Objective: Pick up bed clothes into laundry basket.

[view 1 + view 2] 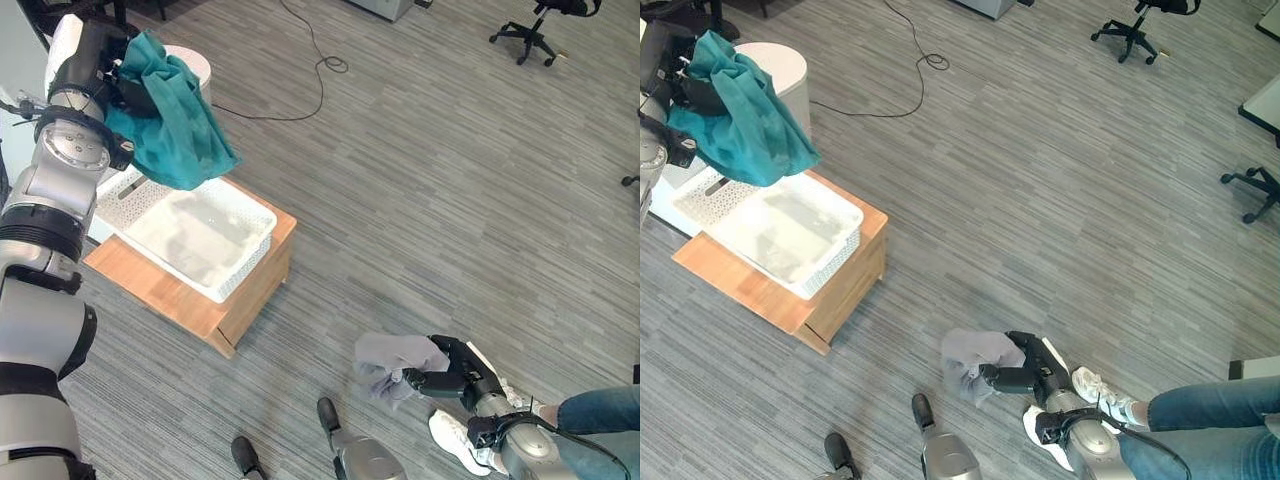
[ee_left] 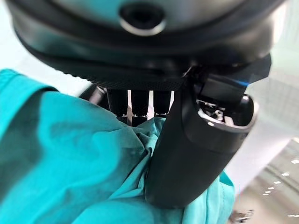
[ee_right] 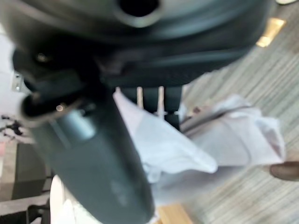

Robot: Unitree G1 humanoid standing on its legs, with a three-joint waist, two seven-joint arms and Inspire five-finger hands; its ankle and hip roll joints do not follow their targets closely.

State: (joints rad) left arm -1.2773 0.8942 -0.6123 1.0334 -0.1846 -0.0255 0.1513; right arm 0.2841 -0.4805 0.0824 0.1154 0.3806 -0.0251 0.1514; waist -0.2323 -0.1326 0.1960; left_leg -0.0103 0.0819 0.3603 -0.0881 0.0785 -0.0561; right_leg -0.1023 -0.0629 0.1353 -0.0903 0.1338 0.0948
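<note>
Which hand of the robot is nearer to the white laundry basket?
Left. The left hand holds a teal cloth just above the white laundry basket; the right hand grips a grey cloth low over the floor, far away.

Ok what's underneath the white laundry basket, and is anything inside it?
The white basket sits on a low wooden table. Its inside looks empty, though the teal cloth held in the left hand hangs over its far corner and hides that part.

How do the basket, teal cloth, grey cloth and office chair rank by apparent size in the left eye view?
1. White laundry basket
2. Teal cloth in the left hand, raised nearer the camera, so likely flattered
3. Grey cloth in the right hand and office chair: too alike to rank
</note>
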